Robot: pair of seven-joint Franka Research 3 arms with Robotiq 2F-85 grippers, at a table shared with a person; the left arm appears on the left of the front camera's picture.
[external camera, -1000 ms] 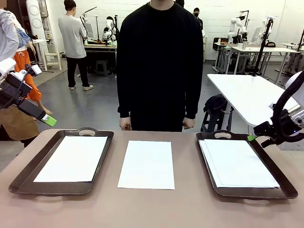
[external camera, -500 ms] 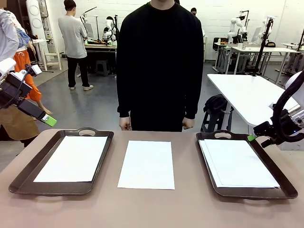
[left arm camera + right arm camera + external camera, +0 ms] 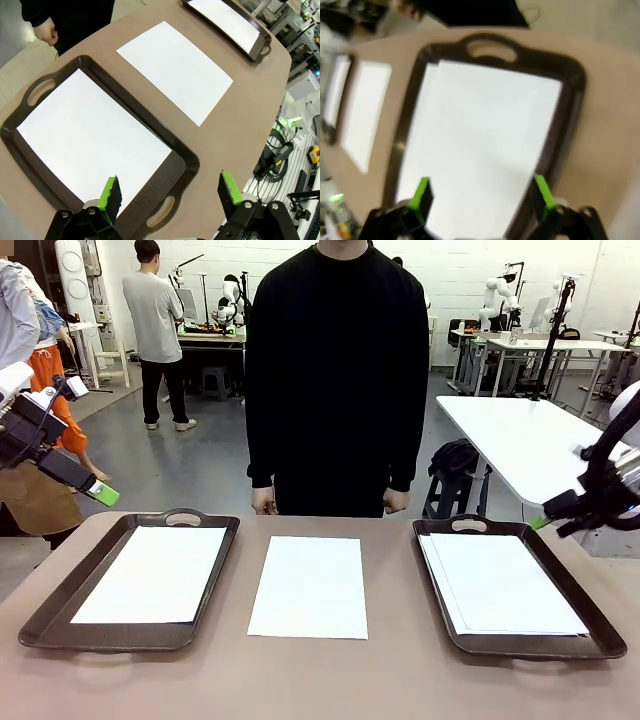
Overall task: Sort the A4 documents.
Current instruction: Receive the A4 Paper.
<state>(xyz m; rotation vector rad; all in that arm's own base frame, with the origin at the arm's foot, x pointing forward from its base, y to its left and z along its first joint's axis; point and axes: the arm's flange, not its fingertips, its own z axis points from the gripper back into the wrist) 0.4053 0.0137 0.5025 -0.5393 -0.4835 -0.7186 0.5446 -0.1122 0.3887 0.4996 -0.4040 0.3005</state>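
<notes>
Hanging wide open above the table's [image 3: 400,680] sides, our left gripper [image 3: 170,190] and right gripper [image 3: 482,189], A4 documents [image 3: 308,586] untouched.

You'll find the left sheet [image 3: 150,573], white and blank, lying flat in the left tray [image 3: 45,612], covering most of its floor with its short edges toward the handles. The middle sheet [image 3: 309,585] lies flat on the bare table [image 3: 320,680], between both trays and close to the far edge. The right stack [image 3: 500,583], a few white sheets slightly offset along the left edge, lies flat in the right tray [image 3: 590,615].
</notes>
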